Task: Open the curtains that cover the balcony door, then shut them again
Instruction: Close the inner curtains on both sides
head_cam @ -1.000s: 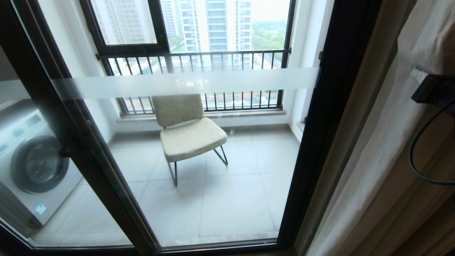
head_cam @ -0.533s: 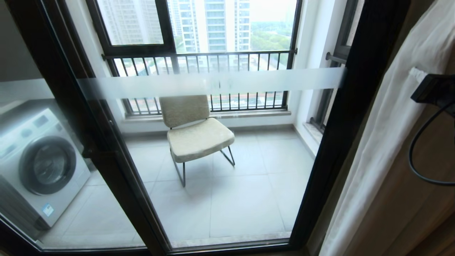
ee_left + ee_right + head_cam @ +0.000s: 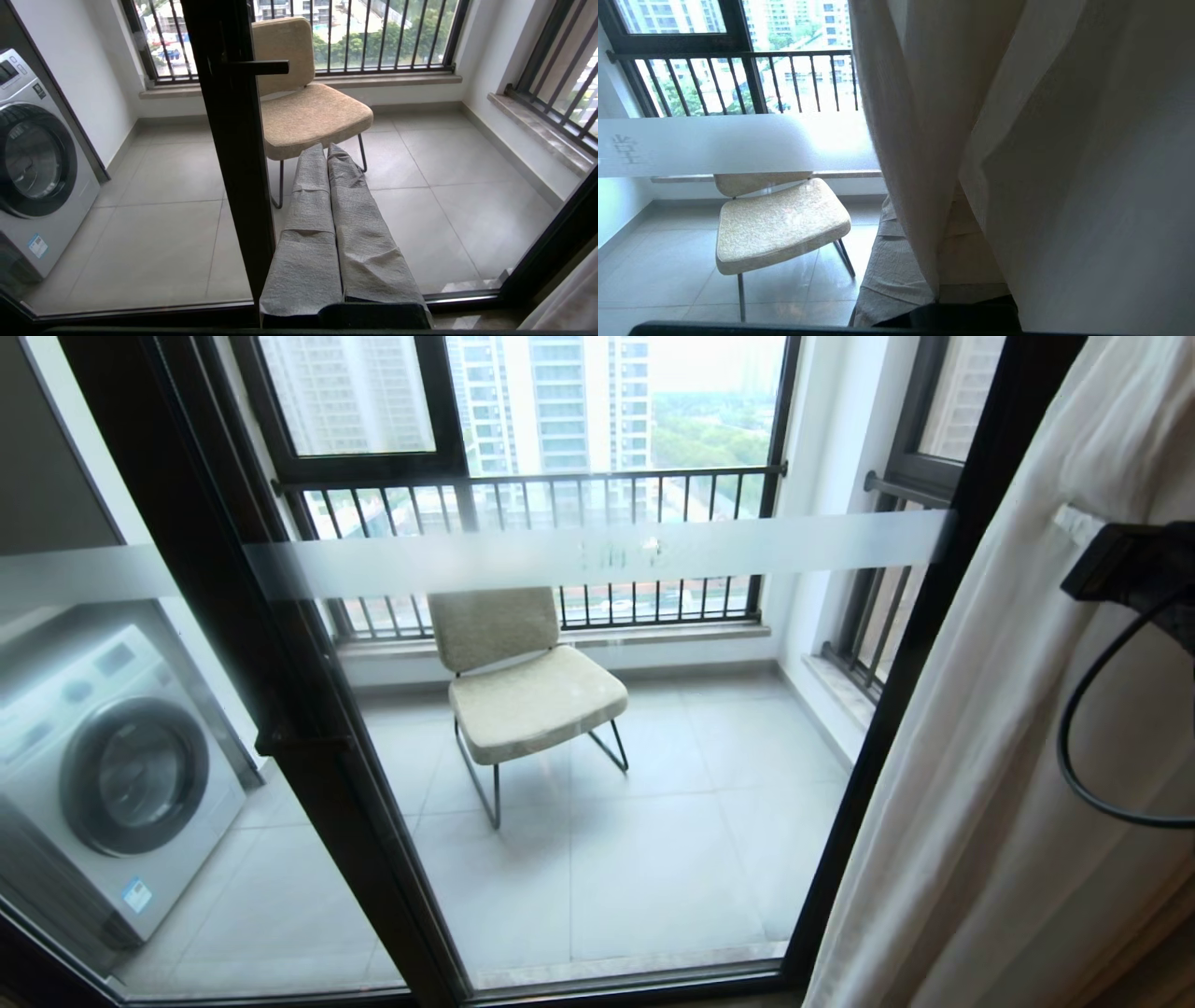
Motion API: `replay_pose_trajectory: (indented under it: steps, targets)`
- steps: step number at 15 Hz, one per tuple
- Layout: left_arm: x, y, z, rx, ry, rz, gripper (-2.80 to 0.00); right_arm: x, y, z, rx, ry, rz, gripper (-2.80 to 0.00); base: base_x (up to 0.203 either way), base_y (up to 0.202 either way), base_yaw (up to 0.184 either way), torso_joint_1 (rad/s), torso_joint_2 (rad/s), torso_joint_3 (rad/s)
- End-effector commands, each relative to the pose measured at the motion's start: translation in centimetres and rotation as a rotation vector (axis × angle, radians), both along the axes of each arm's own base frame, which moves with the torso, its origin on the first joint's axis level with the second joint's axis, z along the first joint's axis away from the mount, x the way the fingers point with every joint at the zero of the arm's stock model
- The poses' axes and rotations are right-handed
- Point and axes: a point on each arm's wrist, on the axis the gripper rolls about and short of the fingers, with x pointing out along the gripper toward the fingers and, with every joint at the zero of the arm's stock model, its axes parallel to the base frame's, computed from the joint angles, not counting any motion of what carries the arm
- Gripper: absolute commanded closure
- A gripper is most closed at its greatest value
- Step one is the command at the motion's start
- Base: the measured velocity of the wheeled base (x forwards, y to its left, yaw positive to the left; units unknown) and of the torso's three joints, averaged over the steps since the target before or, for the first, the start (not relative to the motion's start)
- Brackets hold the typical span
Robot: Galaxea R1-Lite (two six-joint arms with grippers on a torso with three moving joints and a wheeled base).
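The balcony door (image 3: 308,803) is black-framed glass with a frosted band (image 3: 597,555) and a lever handle (image 3: 303,744), and it stands uncovered. The curtains (image 3: 980,784) hang bunched at the door's right edge, sheer white in front with thicker cream fabric (image 3: 1092,186) behind. My right gripper (image 3: 924,200) is shut on the sheer curtain's edge, which runs down between its cloth-wrapped fingers (image 3: 887,261). In the head view only its wrist camera and cable (image 3: 1120,560) show against the fabric. My left gripper (image 3: 327,151) is shut and empty, held low beside the door's middle frame post (image 3: 233,163).
Behind the glass on the tiled balcony stand a beige chair (image 3: 532,695) and a washing machine (image 3: 112,775) at the left. A black-framed window with bar railing (image 3: 532,485) lies beyond, and a side window (image 3: 896,569) shows at the right.
The whole picture has slid to the right as the camera moved. The curtain's edge now lies further left against the door, over its right frame, and the side window has come into view.
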Motion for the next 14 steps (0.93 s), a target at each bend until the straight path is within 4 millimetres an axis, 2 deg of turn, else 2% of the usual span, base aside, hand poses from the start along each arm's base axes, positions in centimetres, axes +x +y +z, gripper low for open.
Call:
replay_pose_trajectory:
  steps: [1,14]
  targets:
    - [0.0,0.0,0.0,-0.001,-0.001,0.0,0.0,-0.01,0.28,0.1,0.0,-0.007,0.011,0.0,0.0,0.121,-0.011,0.002,0.0,-0.003]
    - [0.0,0.0,0.0,0.0,-0.001,0.0,0.0,0.05,0.32,-0.19,0.0,0.003,0.012,0.0,0.0,0.133,-0.003,0.0,0.0,0.002]
